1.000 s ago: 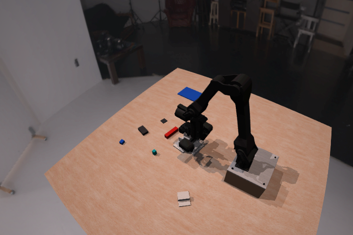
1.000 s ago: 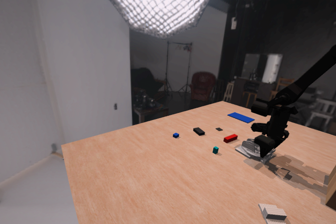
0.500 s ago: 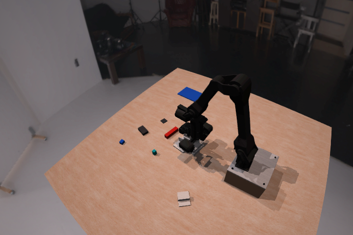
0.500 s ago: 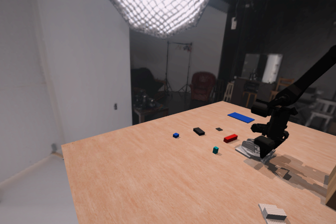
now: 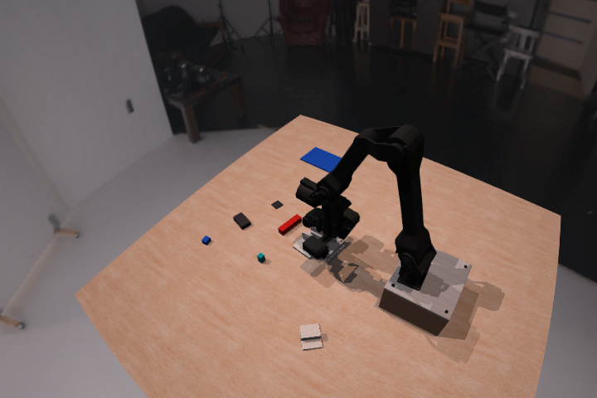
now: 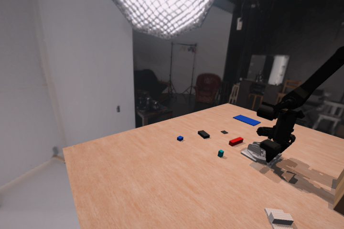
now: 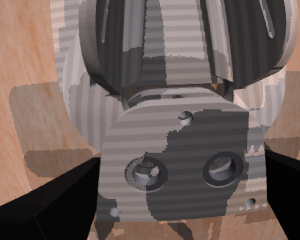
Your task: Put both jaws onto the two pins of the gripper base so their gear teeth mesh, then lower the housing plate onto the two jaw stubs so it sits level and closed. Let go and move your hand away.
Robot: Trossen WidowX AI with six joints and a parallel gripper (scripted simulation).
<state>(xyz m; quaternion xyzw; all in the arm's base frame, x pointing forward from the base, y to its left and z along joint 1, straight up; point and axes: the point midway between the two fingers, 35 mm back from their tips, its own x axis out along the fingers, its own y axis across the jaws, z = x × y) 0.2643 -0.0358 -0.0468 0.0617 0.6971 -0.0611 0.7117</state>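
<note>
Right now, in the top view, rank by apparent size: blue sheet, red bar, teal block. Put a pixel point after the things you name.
Largest to smallest:
1. Blue sheet (image 5: 321,159) (image 6: 246,119), partly hidden by the arm
2. Red bar (image 5: 289,224) (image 6: 236,141)
3. Teal block (image 5: 260,257) (image 6: 220,153)

No legible text, label, brand, number or sign was found in the top, exterior or wrist view. A faint row of small marks was noted on the grey curved part (image 6: 252,151) in the exterior view; these were too small to read, and whether they were lettering could not be told.
</note>
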